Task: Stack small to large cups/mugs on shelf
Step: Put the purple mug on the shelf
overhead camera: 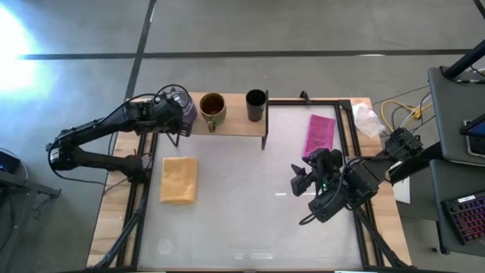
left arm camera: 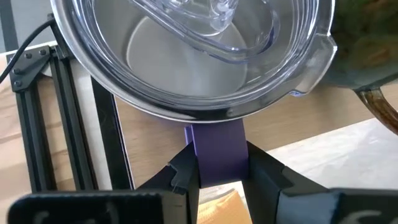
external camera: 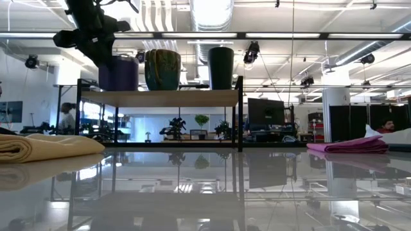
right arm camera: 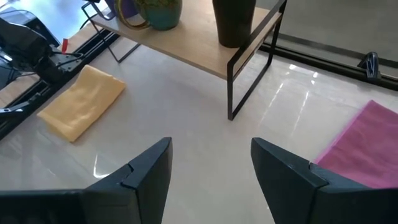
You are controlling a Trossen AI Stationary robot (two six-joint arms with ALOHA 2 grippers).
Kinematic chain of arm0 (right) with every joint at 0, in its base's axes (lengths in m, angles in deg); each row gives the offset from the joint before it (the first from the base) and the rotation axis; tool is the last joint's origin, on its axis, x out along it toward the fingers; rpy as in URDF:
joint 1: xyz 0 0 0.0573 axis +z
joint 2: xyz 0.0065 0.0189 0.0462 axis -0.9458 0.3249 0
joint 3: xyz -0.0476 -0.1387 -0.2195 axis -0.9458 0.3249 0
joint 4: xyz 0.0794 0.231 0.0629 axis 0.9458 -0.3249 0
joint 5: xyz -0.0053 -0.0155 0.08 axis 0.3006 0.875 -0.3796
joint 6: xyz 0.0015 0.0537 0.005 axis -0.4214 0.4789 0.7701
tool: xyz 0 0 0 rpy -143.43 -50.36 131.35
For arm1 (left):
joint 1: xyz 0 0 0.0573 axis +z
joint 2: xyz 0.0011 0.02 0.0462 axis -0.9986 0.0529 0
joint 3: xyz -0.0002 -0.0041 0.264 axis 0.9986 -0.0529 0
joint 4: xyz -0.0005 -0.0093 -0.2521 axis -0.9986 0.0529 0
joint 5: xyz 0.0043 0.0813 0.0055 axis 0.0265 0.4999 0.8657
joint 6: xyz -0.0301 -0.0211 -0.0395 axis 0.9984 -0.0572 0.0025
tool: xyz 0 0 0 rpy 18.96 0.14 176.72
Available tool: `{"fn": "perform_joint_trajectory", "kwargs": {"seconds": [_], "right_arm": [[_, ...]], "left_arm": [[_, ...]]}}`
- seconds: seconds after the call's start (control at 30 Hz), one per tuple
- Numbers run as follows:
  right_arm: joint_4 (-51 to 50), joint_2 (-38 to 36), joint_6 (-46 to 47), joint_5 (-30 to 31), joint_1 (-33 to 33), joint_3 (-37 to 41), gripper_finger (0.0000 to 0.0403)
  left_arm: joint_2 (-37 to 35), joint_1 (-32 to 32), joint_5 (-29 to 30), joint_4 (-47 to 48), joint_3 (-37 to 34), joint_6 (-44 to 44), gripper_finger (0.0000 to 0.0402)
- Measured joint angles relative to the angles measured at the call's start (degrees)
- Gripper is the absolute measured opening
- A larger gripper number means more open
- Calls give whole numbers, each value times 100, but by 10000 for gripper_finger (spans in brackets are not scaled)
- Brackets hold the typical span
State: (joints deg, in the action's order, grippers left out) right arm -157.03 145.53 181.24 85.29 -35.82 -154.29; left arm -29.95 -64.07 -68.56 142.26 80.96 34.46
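High view: left gripper [overhead camera: 176, 114] sits at the left end of the shelf [overhead camera: 235, 123], right on the purple mug [overhead camera: 184, 106]. Left wrist view shows the two dark fingers [left arm camera: 184, 174] clamped on either side of the mug's purple handle [left arm camera: 216, 152], handle between the pads, touching both. Mug's silvery rim w/ clear lid [left arm camera: 193, 43] fills the frame just ahead of the fingers. So left gripper = grasping the purple mug by its handle.

Mug stands upright on the shelf board, per low view, at the left end, w/ the gripper coming down over it from upper left. Olive-brown mug [overhead camera: 212, 108] just beside it, mid-shelf; can't tell if the two touch. Black cup [overhead camera: 256, 105] further right, apart from the olive one, nr the right end of the shelf. Order left to right in high view: purple, olive-brown, black. All three upright on the board.

Left arm reaches in from the table's left edge, raised high over the shelf, wrist above the mug.

Right gripper [overhead camera: 301, 180] hangs over the right-centre of the table, well apart from the shelf, fingers half open, nothing between them (right wrist view). Right arm bent, coming in from the right edge.

Yellow pad [overhead camera: 179, 179] lies flat on the table in front of the shelf's left end. Pink cloth [overhead camera: 319, 134] lies right of the shelf.
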Motion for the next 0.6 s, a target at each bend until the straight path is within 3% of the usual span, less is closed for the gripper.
{"fn": "perform_joint_trajectory", "kwargs": {"seconds": [0.13, 0.4, 0.6], "right_arm": [[0, 0, -26, -2, 0, 7, 212], [-2, 0, -26, -13, 0, 38, 212], [-2, 0, -99, -13, 0, 74, 212]], "left_arm": [[-10, 0, -30, 4, -2, 48, 72], [-73, 0, -132, 63, 209, 59, 173], [-187, -2, -129, 48, 537, 57, 184]]}}
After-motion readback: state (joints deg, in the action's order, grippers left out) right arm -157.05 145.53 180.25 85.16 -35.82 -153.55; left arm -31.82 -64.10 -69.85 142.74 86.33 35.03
